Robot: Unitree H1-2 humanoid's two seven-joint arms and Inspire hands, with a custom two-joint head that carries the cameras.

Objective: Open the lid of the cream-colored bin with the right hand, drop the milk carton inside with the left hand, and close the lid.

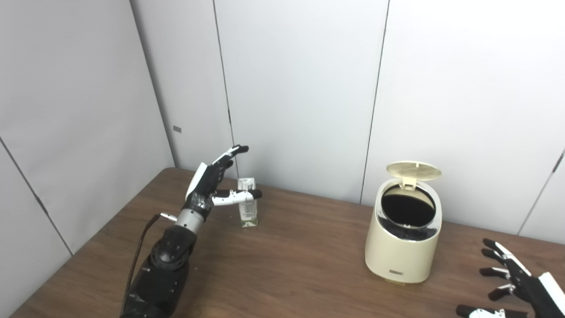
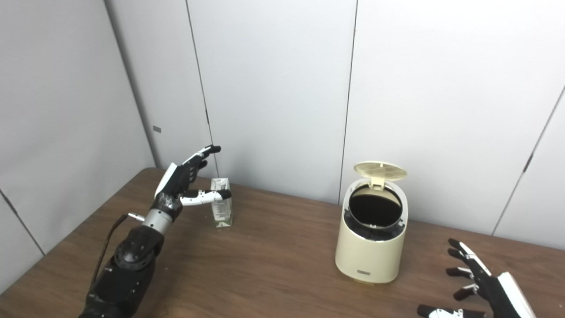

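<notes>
Nearest the left eye view, the right hand [image 1: 514,287] sat low at the corner over the bench [image 1: 287,274], its fingers [image 1: 494,255] spread apart and holding nothing, near the cream-colored bin [image 1: 404,236] but not touching it. That bin's lid [image 1: 414,171] already stood tipped up, showing the dark inside. Far to the left, the milk carton [image 1: 248,207] stood upright on the bench near the back wall. It looked light and stiff-walled, easily crushed or knocked over, so a gentle hold across its flat sides around mid-height seemed wisest.

From the right eye view, the left hand [image 2: 183,183] reached around the carton's near side, fingers [image 2: 201,155] wide open above it and the thumb [image 2: 207,195] crossing its front; whether the thumb touched could not be told.
</notes>
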